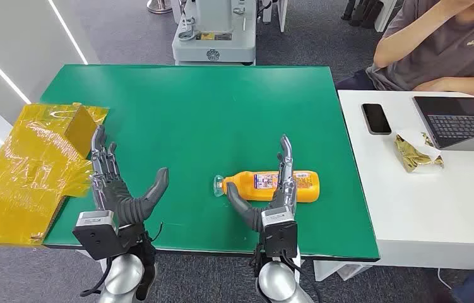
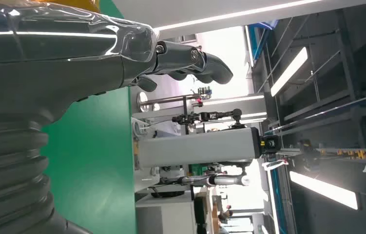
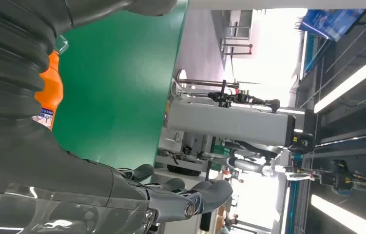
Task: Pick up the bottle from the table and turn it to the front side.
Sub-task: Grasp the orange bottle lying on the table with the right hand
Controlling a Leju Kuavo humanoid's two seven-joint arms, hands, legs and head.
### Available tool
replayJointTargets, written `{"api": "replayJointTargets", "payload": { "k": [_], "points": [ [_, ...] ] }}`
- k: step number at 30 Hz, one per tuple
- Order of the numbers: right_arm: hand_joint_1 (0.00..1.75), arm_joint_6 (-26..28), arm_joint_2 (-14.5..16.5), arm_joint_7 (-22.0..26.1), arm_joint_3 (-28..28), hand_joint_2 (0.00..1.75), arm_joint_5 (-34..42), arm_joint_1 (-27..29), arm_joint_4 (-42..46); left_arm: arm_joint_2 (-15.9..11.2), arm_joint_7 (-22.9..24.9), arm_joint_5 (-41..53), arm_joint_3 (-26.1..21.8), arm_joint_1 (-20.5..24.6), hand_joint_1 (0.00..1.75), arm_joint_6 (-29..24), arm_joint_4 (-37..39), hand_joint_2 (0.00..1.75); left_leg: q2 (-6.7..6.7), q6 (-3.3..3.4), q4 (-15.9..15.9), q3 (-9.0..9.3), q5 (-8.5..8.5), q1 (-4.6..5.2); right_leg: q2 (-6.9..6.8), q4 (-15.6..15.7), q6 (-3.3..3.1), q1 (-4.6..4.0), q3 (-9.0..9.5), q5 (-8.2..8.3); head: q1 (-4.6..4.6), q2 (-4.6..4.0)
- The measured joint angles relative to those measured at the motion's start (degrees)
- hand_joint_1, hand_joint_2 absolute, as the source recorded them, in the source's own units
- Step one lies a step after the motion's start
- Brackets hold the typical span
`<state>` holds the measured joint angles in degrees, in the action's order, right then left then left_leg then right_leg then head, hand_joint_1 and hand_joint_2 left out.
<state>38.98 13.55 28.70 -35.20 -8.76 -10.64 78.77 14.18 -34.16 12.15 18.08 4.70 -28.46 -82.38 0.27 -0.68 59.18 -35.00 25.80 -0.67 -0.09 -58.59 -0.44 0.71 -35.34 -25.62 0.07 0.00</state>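
At the far left of the table point(image 1: 221, 95) a sheet of crinkled yellow plastic wrap point(image 1: 26, 170) hangs over the edge. Just beside it the left robot hand point(image 1: 117, 189) hovers with fingers spread and thumb out, holding nothing. If this arm swings outward, it could snag the wrap and drag it across the table.

Further right, the bottle point(image 1: 272, 184) lies on its side near the front edge of the table, its cap pointing toward the left robot hand. The right robot hand point(image 1: 272, 189) stands over it, fingers straight and apart above the label, thumb reaching out near the neck; it has not closed on anything. The main risk here is that a round bottle lying flat rolls easily. If fingers and thumb meet it unevenly, it could squirt away, perhaps off the front edge. A grip too near the neck could let the heavy end sag during the turn.

On the white desk point(image 1: 411, 208) at right lie a phone point(image 1: 376, 118) and a laptop point(image 1: 461, 121), with a person point(image 1: 436, 50) seated behind, well apart from the bottle.
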Motion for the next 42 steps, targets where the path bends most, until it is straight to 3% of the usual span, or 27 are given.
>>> {"api": "replayJointTargets", "payload": {
  "k": [10, 17, 25, 30, 33, 38, 42],
  "points": [
    [0.0, 0.0, -0.2, -2.2, 0.0, 1.75, -5.0, -0.3, -0.1, 0.0, 0.0, 0.0, 0.0, 0.0, 0.0, 0.1, 0.0, 1.75, 0.0, 0.0, 0.0, 0.01, 0.0, 0.0, 0.0, 0.0, 0.0, 0.0, -0.01, 0.0, 0.02, 0.0],
    [0.0, -3.8, -4.0, -14.4, 3.8, 1.75, -23.9, 1.3, 1.6, 0.0, -0.1, 0.1, -0.4, -0.4, 0.0, 0.3, -0.4, 1.75, -0.04, 0.01, 0.0, -0.01, 0.01, 0.02, -0.05, 0.0, 0.01, 0.01, 0.01, -0.01, 0.01, 0.0],
    [0.0, -20.4, -14.9, -20.8, 7.9, 1.75, -34.1, 3.9, 5.5, -0.1, -1.1, 0.8, -1.3, -3.2, 0.0, 0.3, -2.5, 1.75, -0.03, 0.15, 0.0, -0.05, 0.1, 0.04, -0.04, 0.1, 0.04, 0.02, 0.01, -0.02, -0.01, 0.0],
    [0.0, -27.2, -19.2, -21.8, 8.4, 1.75, -32.9, 3.9, 8.1, -0.2, -1.3, 1.0, -1.4, -4.8, 0.0, 0.7, -3.5, 1.75, -0.02, 0.14, 0.0, -0.05, 0.13, 0.02, -0.04, 0.1, 0.04, 0.02, 0.0, -0.04, -0.01, 0.0],
    [0.0, -35.5, -22.3, -22.3, 8.6, 1.75, -27.8, 2.7, 8.6, -0.3, -1.3, 0.9, -1.4, -5.4, 0.0, 1.5, -4.0, 1.75, -0.01, 0.14, 0.0, -0.05, 0.13, 0.02, -0.03, 0.1, 0.04, 0.02, 0.0, -0.05, -0.02, 0.0],
    [0.0, -49.6, -29.8, -20.5, 9.1, 1.75, -18.8, -3.2, 8.2, -0.4, -1.3, 0.7, -1.4, -6.3, 0.0, 2.3, -4.9, 1.75, 0.0, 0.15, 0.0, -0.1, 0.12, 0.05, -0.05, 0.0, 0.06, 0.04, 0.02, 0.0, 0.01, 0.0],
    [0.0, -59.7, -34.8, -19.0, 7.2, 1.75, -15.5, -13.7, 4.3, -0.6, -1.2, -0.1, -1.4, -6.2, 0.0, 2.4, -5.1, 1.75, 0.05, 0.18, 0.1, -0.03, 0.09, 0.06, 0.02, 0.0, 0.09, 0.06, 0.03, 0.07, 0.0, 0.0]
  ]
}}
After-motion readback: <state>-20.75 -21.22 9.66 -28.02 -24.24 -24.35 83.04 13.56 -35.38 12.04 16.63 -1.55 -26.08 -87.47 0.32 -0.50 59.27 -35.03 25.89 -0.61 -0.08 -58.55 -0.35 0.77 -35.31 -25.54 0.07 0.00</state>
